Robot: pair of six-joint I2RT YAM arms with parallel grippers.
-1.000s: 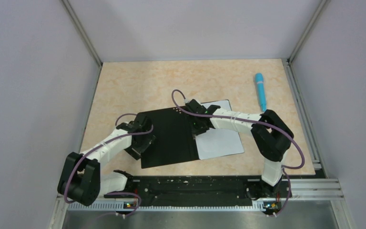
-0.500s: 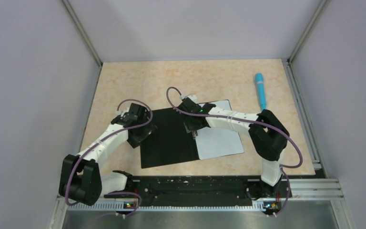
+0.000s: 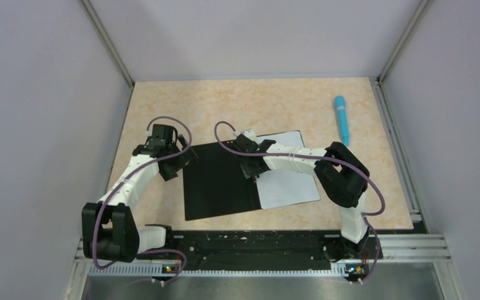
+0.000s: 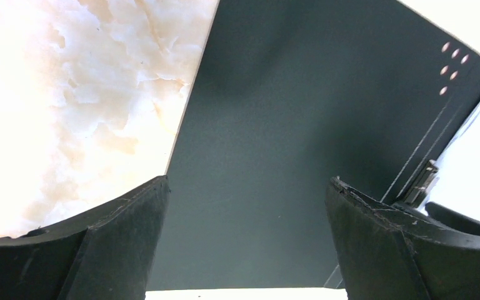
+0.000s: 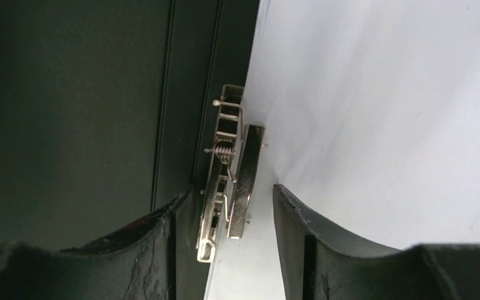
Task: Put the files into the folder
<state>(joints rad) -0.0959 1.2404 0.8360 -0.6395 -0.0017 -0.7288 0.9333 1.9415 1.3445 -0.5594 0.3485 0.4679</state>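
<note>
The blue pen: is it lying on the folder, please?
No, the blue pen lies on the table, well apart from the open folder.

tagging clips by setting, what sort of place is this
Probably a lab robot cell: plain walls and metal rails box in the table, two arms bolted at its edge.

Table (image 3: 181, 106): beige-orange marbled top, walled on left, far and right sides, metal rail (image 3: 412, 240) along near edge. Folder (image 3: 219, 181) lies flat and open at centre, black inside facing up, skewed to table edges. Blue pen (image 3: 341, 119) lies at far right, well apart from folder, pointing near-far.
</note>
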